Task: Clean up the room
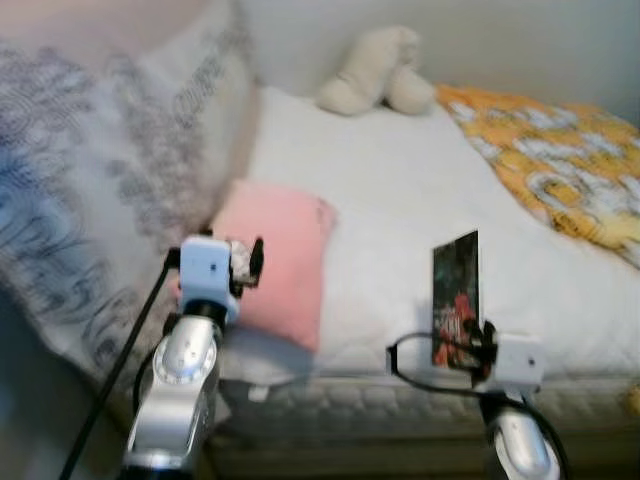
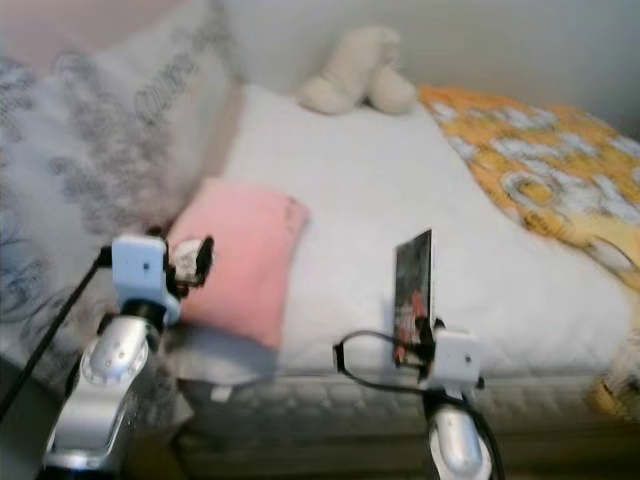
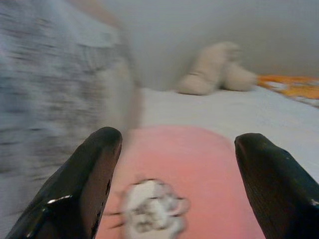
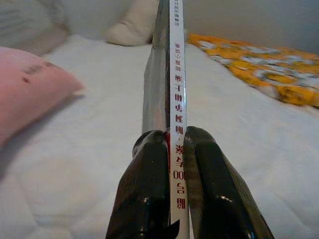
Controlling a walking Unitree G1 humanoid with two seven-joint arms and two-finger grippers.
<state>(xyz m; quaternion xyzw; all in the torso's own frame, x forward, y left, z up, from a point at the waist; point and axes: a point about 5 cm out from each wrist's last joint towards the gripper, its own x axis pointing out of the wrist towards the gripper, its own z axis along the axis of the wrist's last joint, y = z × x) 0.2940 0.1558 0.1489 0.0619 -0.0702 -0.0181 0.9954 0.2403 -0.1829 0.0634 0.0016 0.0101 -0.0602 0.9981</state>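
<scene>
The right claw (image 1: 484, 345) grips a thin book (image 1: 456, 298) by its lower edge, holding it upright above the front part of the bed (image 1: 400, 200). In the right wrist view the two black fingers (image 4: 144, 194) press against both covers, with the white spine and its red and black print running up between them. The book's dark cover with red patches faces the robot in the head views.

The left claw (image 1: 252, 262) is raised at the left front corner of the bed, over the near end of a pink pillow (image 1: 280, 255). Its fingers (image 3: 89, 184) are spread wide apart and hold nothing; the left wrist view looks between them onto the pink pillow, with a blurred white and grey thing (image 3: 152, 211) low between the fingers that I cannot identify.

The pink pillow lies on the white sheet near the left front of the bed, just beside a large white pillow with a grey and blue pattern (image 1: 90, 180) that leans along the bed's left side. A cream soft toy (image 1: 380, 70) rests at the far edge of the bed against the wall. An orange and white patterned blanket (image 1: 560, 165) covers the far right part of the bed, well apart from the book.
</scene>
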